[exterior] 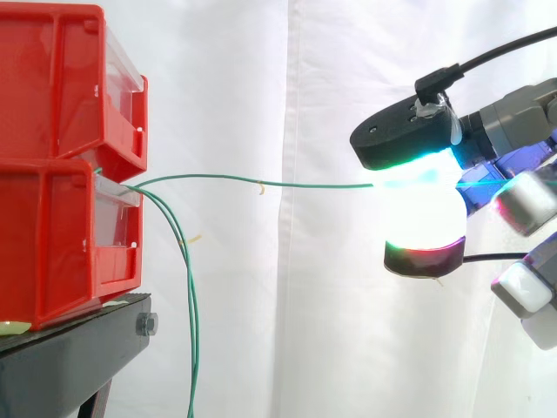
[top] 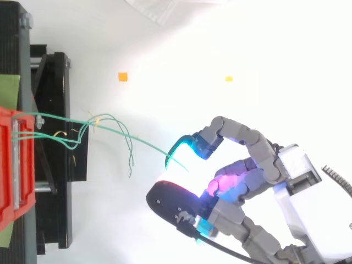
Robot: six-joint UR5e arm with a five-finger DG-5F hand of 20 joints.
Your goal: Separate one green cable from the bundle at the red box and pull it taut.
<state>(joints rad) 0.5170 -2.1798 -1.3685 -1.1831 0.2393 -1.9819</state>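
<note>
hand (exterior: 405,139) closed in a pinch on one green cable (exterior: 226,179), cable stretched nearly level from red box (exterior: 52,235), other green cables (exterior: 191,331) hanging slack beside black stand (exterior: 78,353)

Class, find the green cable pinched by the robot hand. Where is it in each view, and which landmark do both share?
Side view: the green cable runs level across the middle, from the red box to the hand.
Top view: the green cable slants from left down to the hand, below centre.
Shared landmark: the red box at left.
</note>
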